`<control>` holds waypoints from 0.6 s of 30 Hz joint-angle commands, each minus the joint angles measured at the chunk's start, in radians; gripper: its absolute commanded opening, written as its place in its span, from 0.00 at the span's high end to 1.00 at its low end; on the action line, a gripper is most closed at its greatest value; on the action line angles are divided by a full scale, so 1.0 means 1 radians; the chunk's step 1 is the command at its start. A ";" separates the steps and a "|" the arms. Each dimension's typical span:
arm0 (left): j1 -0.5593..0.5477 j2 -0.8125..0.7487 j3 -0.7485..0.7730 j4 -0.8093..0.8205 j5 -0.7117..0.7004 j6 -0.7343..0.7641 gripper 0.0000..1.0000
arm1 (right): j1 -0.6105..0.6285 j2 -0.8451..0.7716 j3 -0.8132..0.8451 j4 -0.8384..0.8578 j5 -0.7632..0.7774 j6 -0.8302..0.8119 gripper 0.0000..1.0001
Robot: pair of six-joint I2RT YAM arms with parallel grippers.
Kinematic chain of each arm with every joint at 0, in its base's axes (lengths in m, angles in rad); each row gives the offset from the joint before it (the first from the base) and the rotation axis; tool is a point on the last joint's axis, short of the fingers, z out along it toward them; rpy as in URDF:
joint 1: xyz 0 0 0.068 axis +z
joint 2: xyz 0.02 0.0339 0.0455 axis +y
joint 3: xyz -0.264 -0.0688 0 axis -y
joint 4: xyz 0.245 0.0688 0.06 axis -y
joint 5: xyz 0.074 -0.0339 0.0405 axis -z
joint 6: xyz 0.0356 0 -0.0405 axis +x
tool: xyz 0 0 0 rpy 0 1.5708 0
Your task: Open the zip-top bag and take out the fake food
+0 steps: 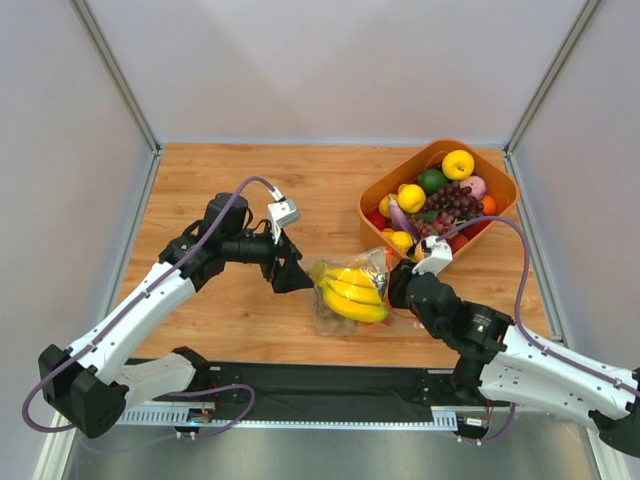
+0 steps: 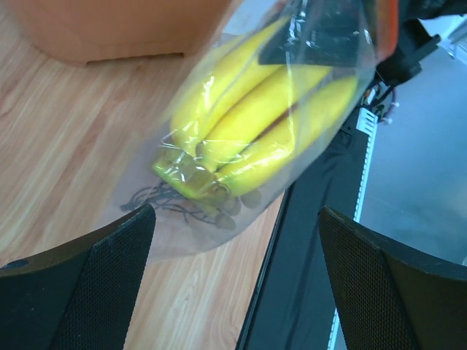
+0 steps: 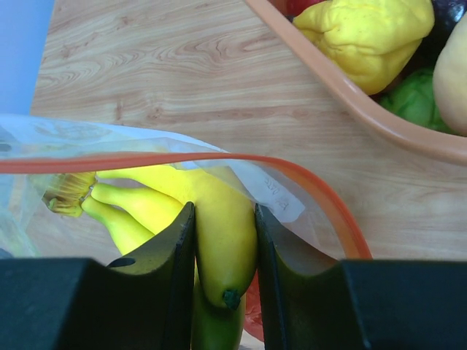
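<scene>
The zip-top bag (image 1: 335, 318) hangs in the air near the table's front edge, right of centre. Its red-orange zip strip (image 3: 306, 179) arcs open around my right gripper. The yellow banana bunch (image 1: 352, 292) is inside the bag. My right gripper (image 1: 398, 288) reaches into the bag's mouth and is shut on one banana's tip (image 3: 225, 248). A red-orange shape (image 3: 252, 322) shows just under that banana. My left gripper (image 1: 297, 272) is open and empty just left of the bag's closed end (image 2: 182, 233). There the banana stems (image 2: 182, 175) and a cluster of tan-brown balls (image 2: 230, 205) show through the plastic.
An orange basket (image 1: 372, 198) with several fruits, among them a dark grape bunch (image 1: 450, 205) and round yellow fruits, stands at the back right, close behind the bag. Its rim (image 3: 350, 102) runs close above my right gripper. The black table edge (image 2: 314, 255) lies below the bag.
</scene>
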 commanded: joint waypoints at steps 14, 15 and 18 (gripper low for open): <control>0.005 0.037 -0.036 0.033 -0.029 0.131 0.01 | -0.078 -0.106 -0.035 0.086 -0.138 -0.041 1.00; 0.005 0.036 -0.039 0.035 -0.030 0.146 0.01 | -0.083 -0.106 -0.037 0.088 -0.144 -0.041 1.00; 0.005 0.039 -0.049 0.027 -0.067 0.168 0.01 | -0.094 -0.111 -0.041 0.095 -0.168 -0.041 1.00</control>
